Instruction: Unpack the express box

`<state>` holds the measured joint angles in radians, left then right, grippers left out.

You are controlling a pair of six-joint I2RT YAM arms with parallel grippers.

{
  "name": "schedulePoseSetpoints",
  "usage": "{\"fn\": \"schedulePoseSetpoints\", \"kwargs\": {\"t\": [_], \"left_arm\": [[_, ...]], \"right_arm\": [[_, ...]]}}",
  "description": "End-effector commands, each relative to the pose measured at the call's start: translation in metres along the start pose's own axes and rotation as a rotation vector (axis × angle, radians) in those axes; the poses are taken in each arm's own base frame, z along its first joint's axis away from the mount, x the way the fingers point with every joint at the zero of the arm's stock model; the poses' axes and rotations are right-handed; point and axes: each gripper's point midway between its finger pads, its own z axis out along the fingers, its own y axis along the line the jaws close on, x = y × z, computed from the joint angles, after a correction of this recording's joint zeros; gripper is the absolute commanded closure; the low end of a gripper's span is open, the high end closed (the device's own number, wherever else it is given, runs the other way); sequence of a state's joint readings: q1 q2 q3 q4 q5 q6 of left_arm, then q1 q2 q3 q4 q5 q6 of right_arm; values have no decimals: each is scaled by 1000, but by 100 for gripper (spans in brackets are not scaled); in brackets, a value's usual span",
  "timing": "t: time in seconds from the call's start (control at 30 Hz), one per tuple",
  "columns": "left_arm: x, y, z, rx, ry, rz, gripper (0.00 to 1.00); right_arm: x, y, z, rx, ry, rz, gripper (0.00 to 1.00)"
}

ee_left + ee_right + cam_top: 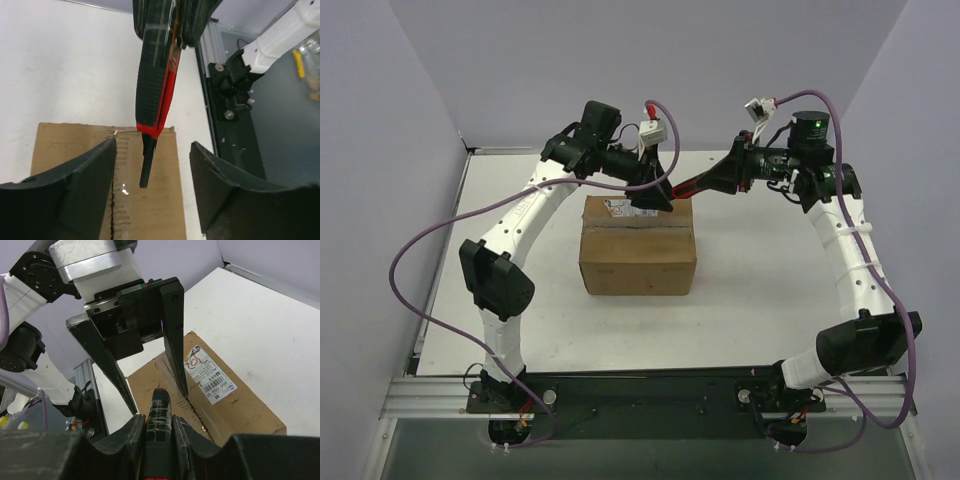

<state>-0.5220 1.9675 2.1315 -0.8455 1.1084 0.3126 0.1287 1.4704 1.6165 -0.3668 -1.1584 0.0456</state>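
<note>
The express box (638,250) is a brown cardboard box with a white label (618,207), and it stands mid-table with its flaps closed. My right gripper (722,180) is shut on a black and red cutter (695,186). The cutter's blade tip (145,176) is in the air above the box, whose taped seam (114,200) shows a dark slit. My left gripper (153,150) is open and empty, its fingers (172,335) straddling the blade over the box's far edge. The right wrist view shows the cutter (160,407), the box (240,407) and the label (209,372).
The white table (760,300) is walled by grey panels at the back and sides. A metal rail (650,395) with both arm bases runs along the near edge. The left arm's elbow (495,280) hangs left of the box.
</note>
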Motion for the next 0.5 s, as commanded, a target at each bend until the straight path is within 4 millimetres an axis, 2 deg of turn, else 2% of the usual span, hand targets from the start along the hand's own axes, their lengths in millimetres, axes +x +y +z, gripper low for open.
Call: {"fn": "schedulePoseSetpoints", "kwargs": {"t": [0.0,0.13,0.17,0.23,0.3,0.33,0.37,0.43,0.47], "left_arm": [[-22,-10,4,94,-61,8,36],[-26,-14,7,179,-93,-59,53],[-25,-14,9,195,-91,-105,61],[-24,-13,12,235,-107,-113,69],[-30,-13,12,258,-124,-131,88],[-24,-11,15,269,-123,-158,100],[-26,-16,13,284,-122,-217,100],[-36,-13,12,296,-167,-151,100],[-28,-15,12,315,-155,-292,100]], "right_arm": [[-13,14,8,-92,-23,-83,100],[-15,14,15,-100,-17,-89,100],[-14,15,16,-101,-15,-91,100],[-12,14,20,-103,-8,-88,100],[-11,13,22,-101,-4,-80,100],[-10,9,22,-78,-2,-63,100],[-10,6,23,-64,-2,-52,100],[-9,6,22,-66,-1,-46,89],[-9,7,22,-72,1,-45,86]]}}
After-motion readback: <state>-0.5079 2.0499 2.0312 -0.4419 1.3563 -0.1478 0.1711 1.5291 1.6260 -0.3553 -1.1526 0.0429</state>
